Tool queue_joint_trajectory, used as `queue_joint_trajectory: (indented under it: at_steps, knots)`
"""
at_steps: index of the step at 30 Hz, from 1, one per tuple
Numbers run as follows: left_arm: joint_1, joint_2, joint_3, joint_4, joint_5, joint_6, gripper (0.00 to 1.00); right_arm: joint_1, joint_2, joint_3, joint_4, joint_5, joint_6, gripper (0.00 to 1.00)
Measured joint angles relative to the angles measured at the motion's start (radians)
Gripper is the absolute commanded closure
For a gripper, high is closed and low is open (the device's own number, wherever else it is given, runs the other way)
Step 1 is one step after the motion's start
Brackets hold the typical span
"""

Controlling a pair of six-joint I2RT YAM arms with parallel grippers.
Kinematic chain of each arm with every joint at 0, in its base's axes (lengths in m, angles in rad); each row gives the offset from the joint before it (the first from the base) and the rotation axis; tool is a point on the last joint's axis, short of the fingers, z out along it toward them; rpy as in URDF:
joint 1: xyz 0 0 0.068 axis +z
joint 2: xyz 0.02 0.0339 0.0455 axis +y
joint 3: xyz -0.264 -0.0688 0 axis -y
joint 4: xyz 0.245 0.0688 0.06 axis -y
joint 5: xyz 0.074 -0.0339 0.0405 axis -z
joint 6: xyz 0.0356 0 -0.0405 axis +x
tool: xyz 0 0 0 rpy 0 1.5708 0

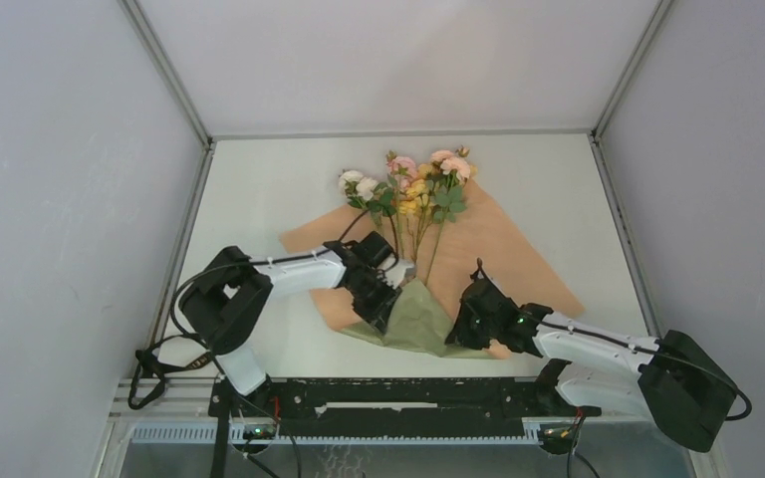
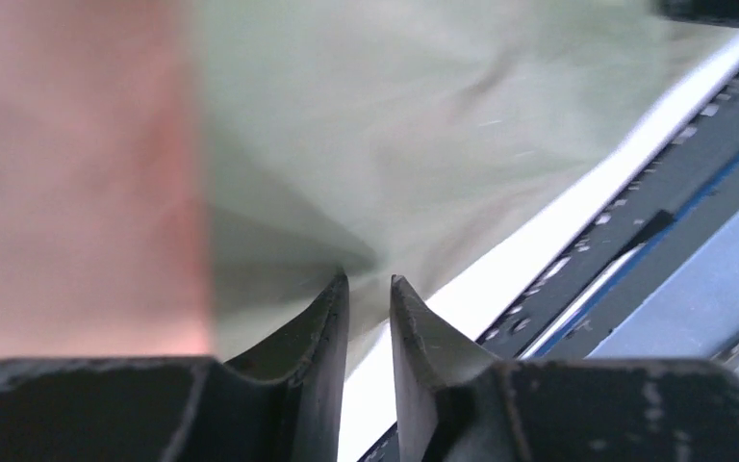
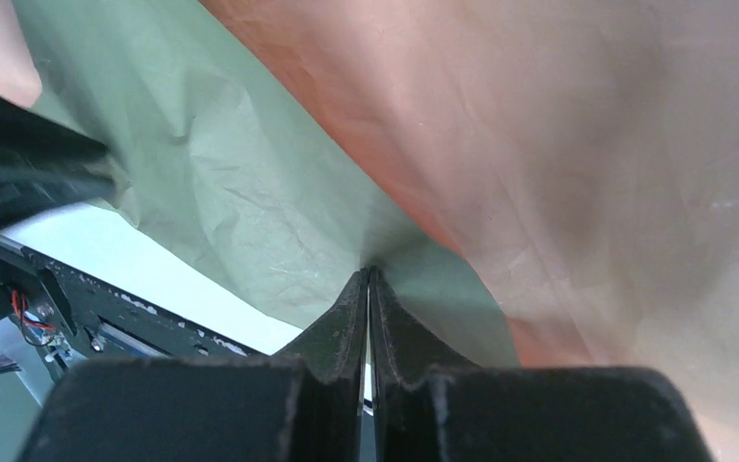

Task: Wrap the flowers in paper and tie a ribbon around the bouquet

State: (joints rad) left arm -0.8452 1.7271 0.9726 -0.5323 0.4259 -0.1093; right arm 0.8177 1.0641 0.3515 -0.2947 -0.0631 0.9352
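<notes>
- My right gripper (image 3: 368,271) has its fingers pressed together, pinching the paper (image 3: 250,221) where the green face folds over the tan one.
- My left gripper (image 2: 368,279) has its fingers a narrow slit apart, with the tips at the green flap's edge. I cannot tell whether any paper sits between them.
- I count one sheet of paper, one bunch of flowers (image 1: 413,189) and two arms.
- The sheet lies tan side up on the table (image 1: 259,199), its 6 o'clock corner turned over green between both grippers.
- The flowers lie on the sheet with blooms at 12 o'clock and stalks running toward 6 o'clock.
- My left arm comes in from 7 o'clock, elbow bent and forearm pointing to 3 o'clock.
- My right arm lies low from 4 o'clock, pointing to 10 o'clock.
</notes>
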Motion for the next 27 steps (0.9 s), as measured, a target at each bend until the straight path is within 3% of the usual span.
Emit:
queue_joint_trajectory:
  at_steps: [6, 16, 22, 27]
  knots:
    - [0.215, -0.005, -0.003, -0.141, -0.024, 0.004, 0.75, 0.000, -0.011, -0.004, -0.008, 0.003, 0.006, 0.90]
    - [0.281, -0.238, -0.188, -0.120, -0.120, -0.040, 0.77, -0.002, -0.055, -0.007, -0.076, 0.017, 0.004, 0.89]
    - [0.252, -0.362, -0.084, -0.119, -0.164, -0.023, 0.73, -0.006, -0.055, -0.006, -0.079, 0.017, 0.004, 0.88]
    - [0.051, -0.273, 0.062, -0.023, -0.117, -0.011, 0.70, -0.011, -0.014, 0.013, -0.074, 0.005, -0.002, 0.87]
